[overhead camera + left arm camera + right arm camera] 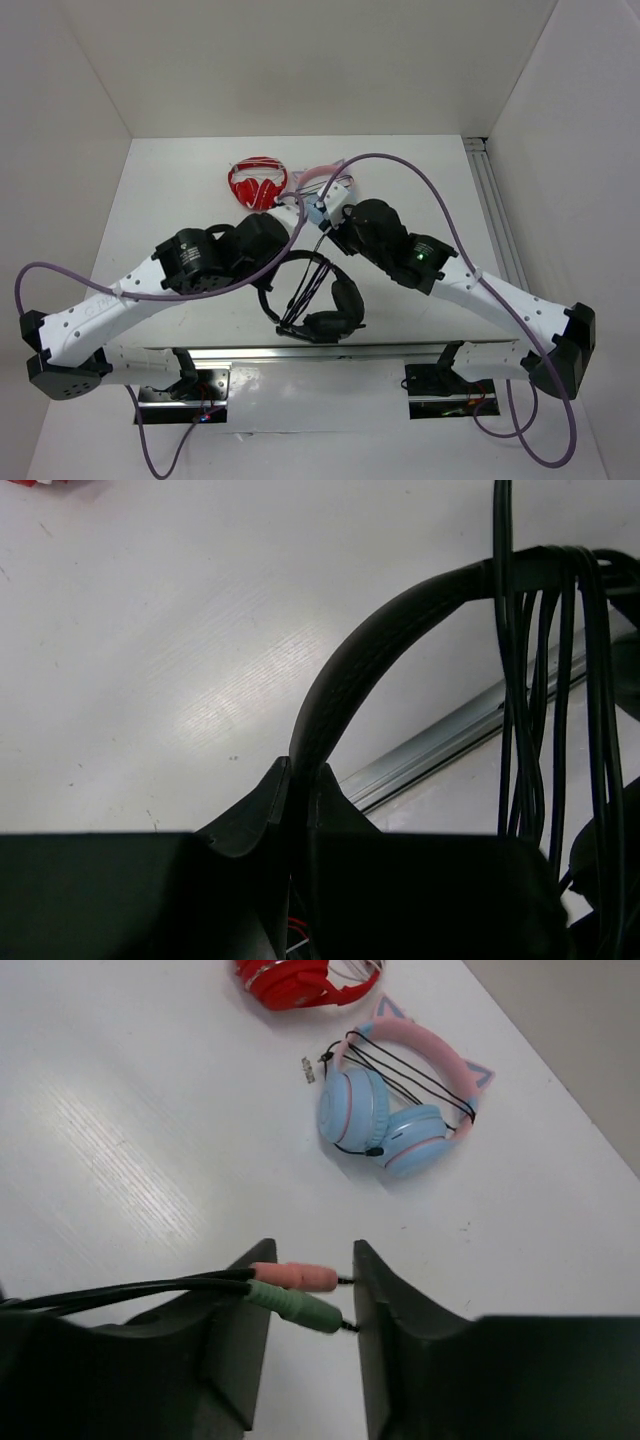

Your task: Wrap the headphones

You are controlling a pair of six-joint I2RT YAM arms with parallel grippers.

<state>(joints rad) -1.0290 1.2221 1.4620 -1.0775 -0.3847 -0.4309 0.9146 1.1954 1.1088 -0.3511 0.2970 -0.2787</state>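
Black over-ear headphones are hanging above the table from the left gripper, just ahead of the aluminium rail at the near edge, between the two arms. The thin black cable is hanging in several loops over the padded headband.

Left gripper: the fingers are pressing together on the headband, pinching it near the middle of the arc.

Right gripper: the fingers are standing well apart. The cable end is lying across the gap, with the pink jack plug and green jack plug side by side. The cable is running over the left finger and the plug tips are reaching the right finger's inner face. Not clamping, as far as I can tell.

Around: light blue and pink cat-ear headphones are lying on the white table beyond the right gripper, with their own cord wound across the band. Red headphones are sitting farther back, well apart from the black set. In the top view both arms are crowding over the area between them, covering part of the cat-ear set.
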